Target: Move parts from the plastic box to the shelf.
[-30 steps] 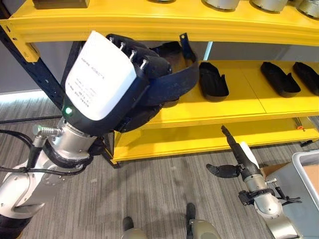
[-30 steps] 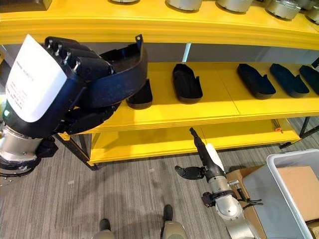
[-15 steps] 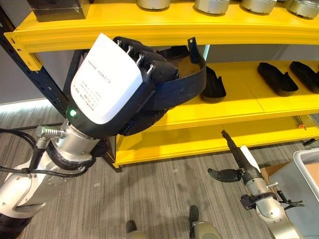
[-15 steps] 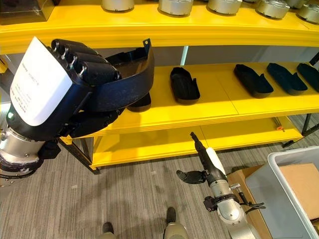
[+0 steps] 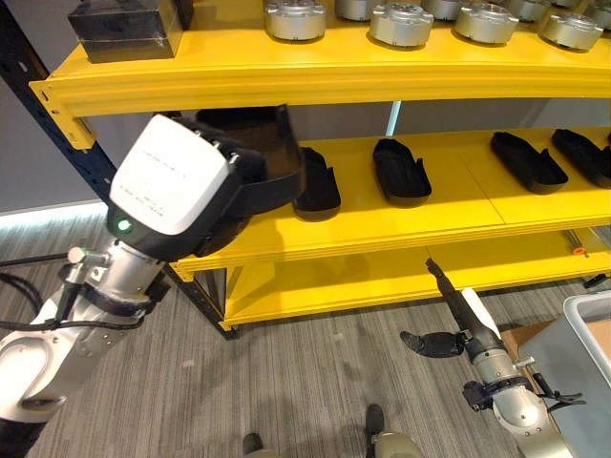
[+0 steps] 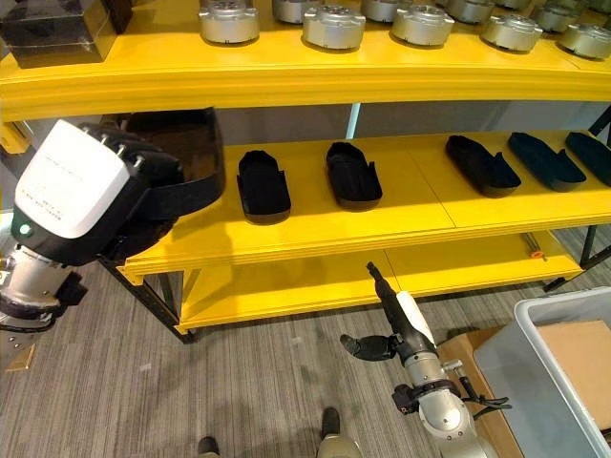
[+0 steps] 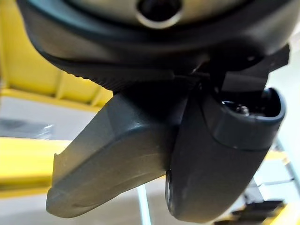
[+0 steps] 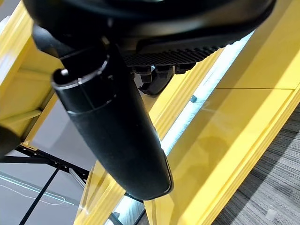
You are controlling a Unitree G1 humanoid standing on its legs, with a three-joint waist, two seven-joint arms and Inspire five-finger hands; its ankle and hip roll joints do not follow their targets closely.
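My left hand [image 5: 177, 196] is raised at the left end of the yellow shelf's middle level [image 5: 420, 215], fingers curled on a black tray-shaped part [image 5: 272, 162]. The part [image 6: 186, 153] hangs over that level's left end, beside the first of several like black parts [image 6: 263, 186] lying in a row [image 6: 353, 174]. Whether it touches the shelf I cannot tell. Low at the right, my right hand [image 5: 470, 322] hangs open over the floor in front of the shelf, holding nothing. In its wrist view the thumb [image 8: 117, 136] is straight.
A grey plastic box [image 6: 535, 324] with cardboard inside stands at the lower right. The top level [image 5: 315, 72] carries a row of round metal parts [image 5: 401, 21] and a black box [image 5: 124, 27]. A dark upright post [image 5: 57, 143] borders the shelf's left end.
My left hand has carried the black part forward and left, under the top level, to the middle level's left end. The view has tilted upward. The right hand has hardly moved.
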